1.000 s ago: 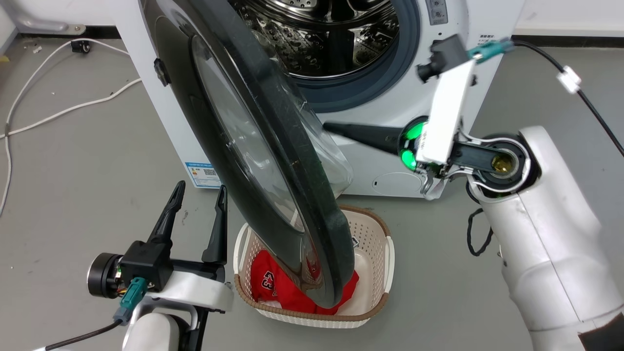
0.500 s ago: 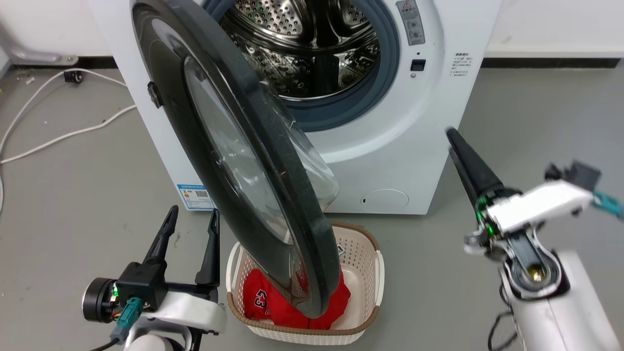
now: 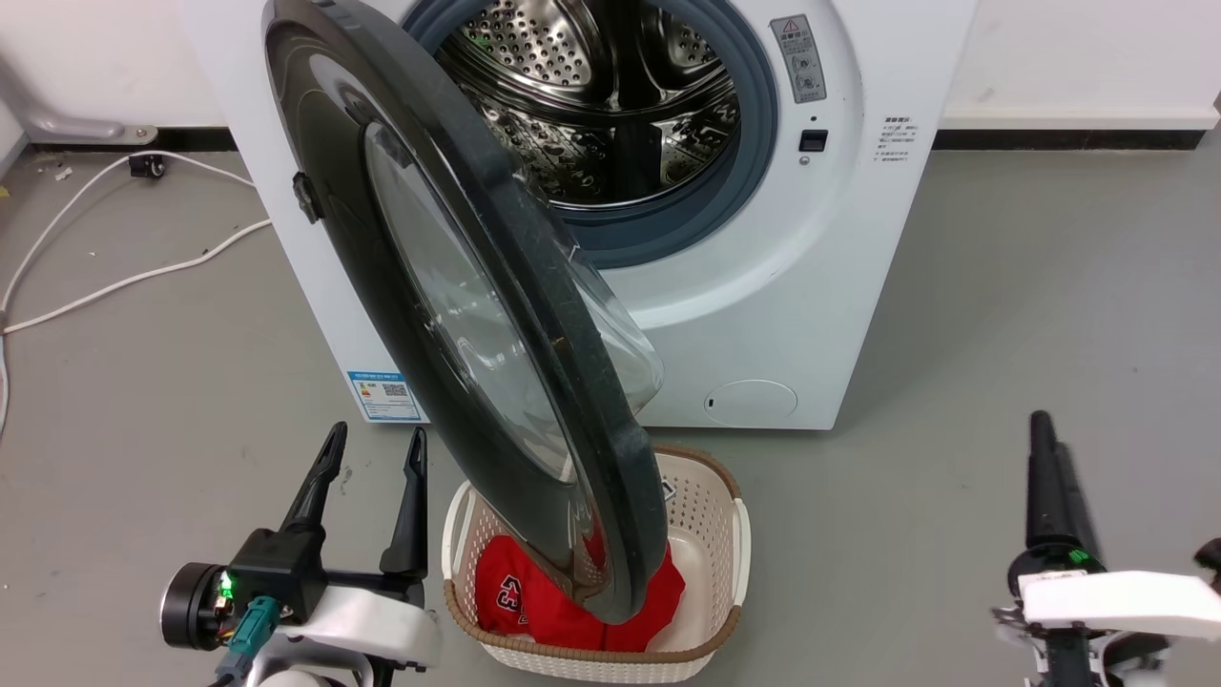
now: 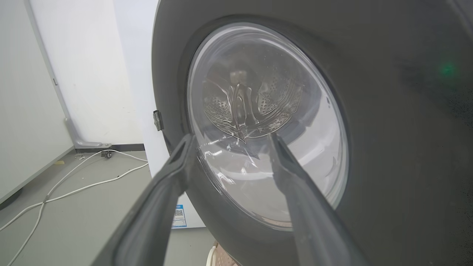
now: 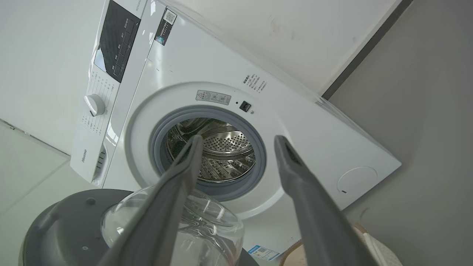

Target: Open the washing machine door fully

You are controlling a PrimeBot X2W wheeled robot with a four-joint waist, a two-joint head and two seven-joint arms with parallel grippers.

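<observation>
The washing machine door (image 3: 477, 315), glossy black with a clear glass bowl, stands swung out from the white machine (image 3: 858, 248), hinged on the left. Its lower edge hangs over a basket. The steel drum (image 3: 610, 105) lies exposed behind it. My left gripper (image 3: 375, 439) is open, low at the left, just beside the door's outer face and apart from it. In the left wrist view that gripper (image 4: 231, 136) points at the door's window (image 4: 258, 122). My right gripper (image 3: 1040, 420) is low at the right, away from the machine. In the right wrist view it (image 5: 238, 138) is open and empty, with the door (image 5: 63, 229) below.
A cream basket (image 3: 711, 611) holding a red garment (image 3: 515, 592) stands on the floor under the door's lower edge. White cables (image 3: 124, 277) trail across the grey floor at the left. A wall runs behind the machine.
My right arm has drawn back from beside the door, swinging down to the lower right. The head camera has shifted a little. The door and my left gripper stay put.
</observation>
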